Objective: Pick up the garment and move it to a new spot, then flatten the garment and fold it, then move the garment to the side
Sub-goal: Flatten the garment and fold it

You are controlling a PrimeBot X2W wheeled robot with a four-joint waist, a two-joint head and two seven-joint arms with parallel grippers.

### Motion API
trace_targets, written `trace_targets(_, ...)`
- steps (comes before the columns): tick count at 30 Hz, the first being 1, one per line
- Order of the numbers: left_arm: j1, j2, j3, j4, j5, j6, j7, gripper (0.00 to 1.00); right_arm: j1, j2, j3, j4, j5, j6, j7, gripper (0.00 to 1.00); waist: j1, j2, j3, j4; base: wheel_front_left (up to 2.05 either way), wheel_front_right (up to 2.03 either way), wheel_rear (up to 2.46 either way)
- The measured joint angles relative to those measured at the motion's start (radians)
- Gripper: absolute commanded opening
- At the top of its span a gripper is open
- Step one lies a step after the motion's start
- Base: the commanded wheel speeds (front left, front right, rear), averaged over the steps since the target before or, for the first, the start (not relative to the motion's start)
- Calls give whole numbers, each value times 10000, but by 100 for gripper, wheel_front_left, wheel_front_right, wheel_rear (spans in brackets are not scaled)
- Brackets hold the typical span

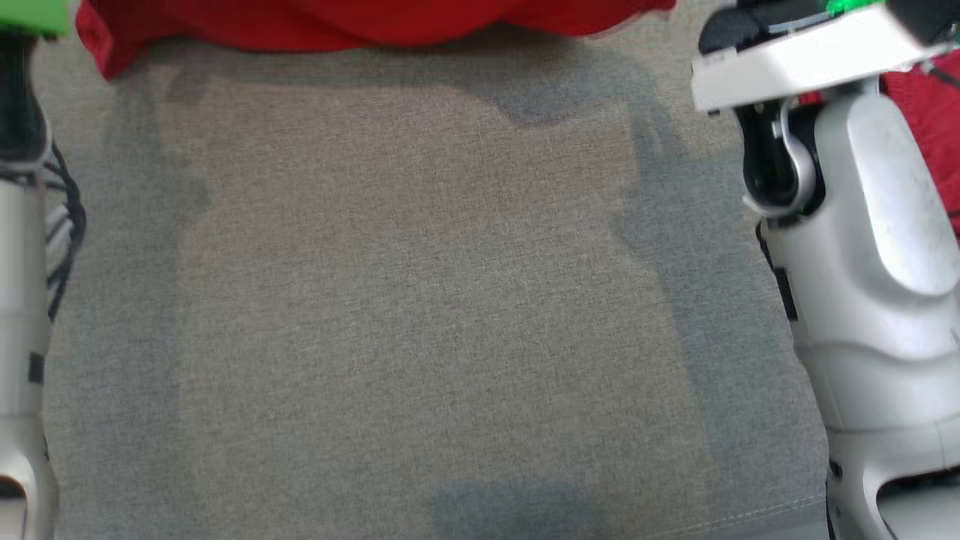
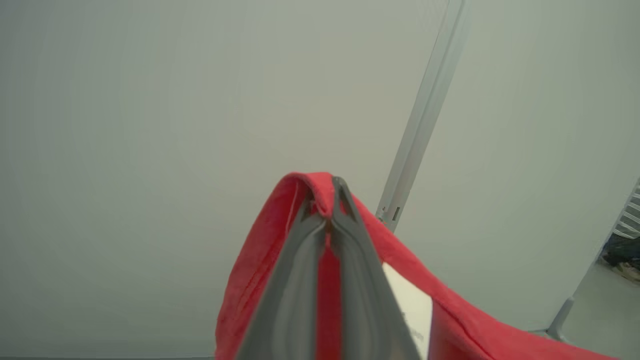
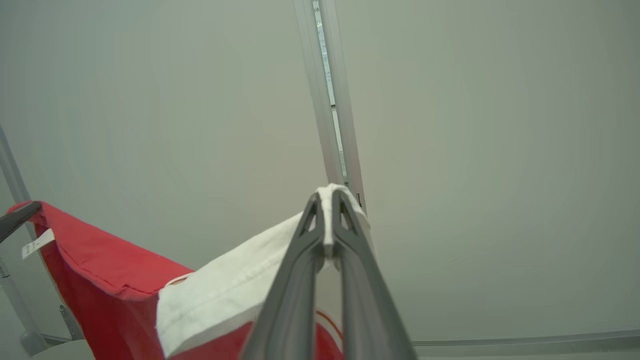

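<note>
Your left gripper (image 2: pixel 331 207) clamps the garment (image 2: pixel 255 270) at its red hem, your right gripper (image 3: pixel 327 220) at a white edge, probably to hang it spread for flattening.

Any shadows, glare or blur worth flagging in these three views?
Head view: soft shadows fall on the grey fabric surface below the red garment. Left wrist view: left gripper looks soft near the lens. Right wrist view: even light, no glare.

White forearm shells (image 1: pixel 877 285), black cables (image 1: pixel 71 225), dark grey pincer fingers (image 2: pixel 295 290)
</note>
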Motion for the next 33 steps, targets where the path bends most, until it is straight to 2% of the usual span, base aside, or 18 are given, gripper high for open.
trace_targets(7,3331,374,-456,-2443,-754,4,178,0,3306,-401,-134,-1977,272,0,558,0,-1,0,-584,244,0,0,0)
trace_targets(14,6787,541,-56,-4592,-1149,775,167,0,6450,-282,-568,-3574,276,0,1122,0,-1,0,-1025,455,0,0,0)
trace_targets(20,9411,-297,662,-5710,-1910,1285,59,0,8083,-61,-828,-4054,-167,0,1210,0,-1,0,-1446,510,0,0,0)
trace_targets(24,10393,-709,771,-5795,-1868,1331,48,0,8808,-2,-865,-4044,-125,0,1306,0,-1,0,-1730,544,0,0,0)
trace_targets(33,11446,-1471,825,-5275,-1714,1187,6,0,9966,144,-890,-3847,-27,0,1350,0,-1,0,-2476,658,0,0,0)
